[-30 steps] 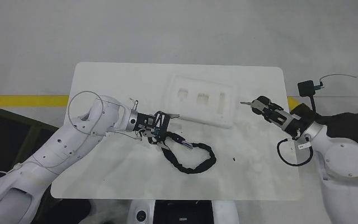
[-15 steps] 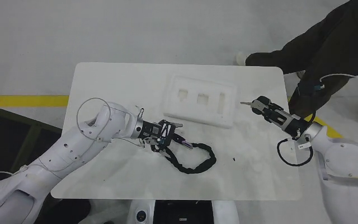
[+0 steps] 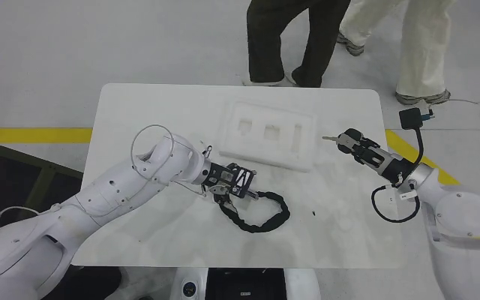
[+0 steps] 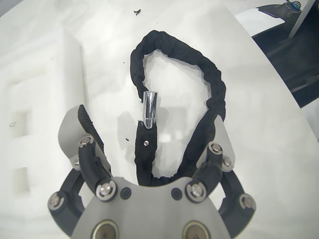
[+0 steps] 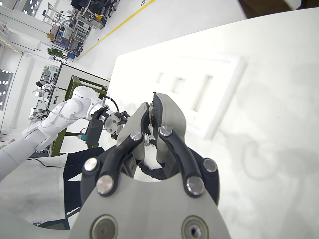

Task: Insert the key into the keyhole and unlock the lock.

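**Black-sleeved lock between spread fingers, key clamped well apart**

Black woven fabric sleeves the one chain lock, which lies in a lumpy closed loop on the smooth white surface, just in front of the foam tray; a single polished chrome cylinder, round and stepped at its base, joins the sleeve's two ends; the left end effector stands with its two ribbed-pad fingers spread wide, one to either side of the sleeved end below that cylinder; the right end effector has its fingers pressed together on the one small metal key, held near the tray's right end, well apart from the lock; the tray is white, blocky, with three rectangular recesses.
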Action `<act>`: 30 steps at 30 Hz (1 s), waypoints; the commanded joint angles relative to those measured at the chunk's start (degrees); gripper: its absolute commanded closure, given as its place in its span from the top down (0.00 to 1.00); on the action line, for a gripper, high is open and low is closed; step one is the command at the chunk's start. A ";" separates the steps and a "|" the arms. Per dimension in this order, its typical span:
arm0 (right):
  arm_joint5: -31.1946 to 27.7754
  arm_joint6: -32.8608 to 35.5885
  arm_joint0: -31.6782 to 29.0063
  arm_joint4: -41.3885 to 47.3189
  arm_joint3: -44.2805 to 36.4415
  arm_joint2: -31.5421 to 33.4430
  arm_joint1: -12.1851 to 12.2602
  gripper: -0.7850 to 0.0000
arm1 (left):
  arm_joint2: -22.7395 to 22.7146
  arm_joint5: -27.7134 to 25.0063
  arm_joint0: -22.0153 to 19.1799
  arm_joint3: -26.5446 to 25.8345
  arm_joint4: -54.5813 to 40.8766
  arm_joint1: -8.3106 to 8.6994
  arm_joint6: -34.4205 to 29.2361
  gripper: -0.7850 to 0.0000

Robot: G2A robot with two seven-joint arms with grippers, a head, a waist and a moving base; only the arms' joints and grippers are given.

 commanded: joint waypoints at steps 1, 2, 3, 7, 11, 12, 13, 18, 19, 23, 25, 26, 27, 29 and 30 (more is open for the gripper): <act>0.00 0.00 0.00 0.00 0.00 0.00 0.00 0.00 | 0.63 0.00 -0.44 0.90 -1.28 -0.81 -1.05 1.00; 0.00 0.00 0.00 0.00 0.00 0.00 0.00 0.00 | 0.86 0.00 -0.66 1.40 -1.49 -1.20 -2.00 1.00; 0.00 0.00 0.00 0.00 0.00 0.00 0.00 0.00 | 1.08 0.00 -0.76 1.97 -2.02 -1.71 -2.76 1.00; 0.00 0.00 0.00 0.00 0.00 0.00 0.00 0.00 | 1.33 0.00 -0.66 3.77 -3.04 -2.96 -4.17 0.94; 0.00 0.00 0.00 0.00 0.00 0.00 0.00 0.00 | 1.80 0.00 -0.49 4.85 -2.90 -4.11 -4.39 0.86; 0.00 0.00 0.00 0.00 0.00 0.00 0.00 0.00 | 1.73 0.00 -0.47 5.02 -2.69 -4.30 -3.80 0.85; 0.00 0.00 0.00 0.00 0.00 0.00 0.00 0.00 | 1.66 0.17 -0.42 5.13 -2.41 -4.42 -3.31 0.83; 0.00 0.00 0.00 0.00 0.00 0.00 0.00 0.00 | 0.98 2.95 0.60 6.33 2.14 -4.50 2.34 0.85; 0.00 0.00 0.00 0.00 0.00 0.00 0.00 0.00 | 0.91 3.30 0.84 6.36 3.46 -4.38 4.31 0.87; 0.00 0.00 0.00 0.00 0.00 0.00 0.00 0.00 | 0.42 5.62 2.06 8.05 8.72 -3.61 12.41 0.88; 0.00 0.00 0.00 0.00 0.00 0.00 0.00 0.00 | 0.22 6.69 2.55 8.67 10.28 -3.33 16.19 0.85; 0.00 0.00 0.00 0.00 0.00 0.00 0.00 0.00 | 0.19 7.00 2.67 9.13 11.51 -3.17 17.88 0.85; 0.00 0.00 0.00 0.00 0.00 0.00 0.00 0.00 | 0.19 7.19 2.75 9.44 12.62 -3.04 19.35 0.85; 0.00 0.00 0.00 0.00 0.00 0.00 0.00 0.00 | 0.06 7.73 2.98 10.08 14.00 -2.86 22.47 0.87; 0.00 0.00 0.00 0.00 0.00 0.00 0.00 0.00 | -0.06 8.00 3.11 10.47 14.42 -2.78 24.02 0.87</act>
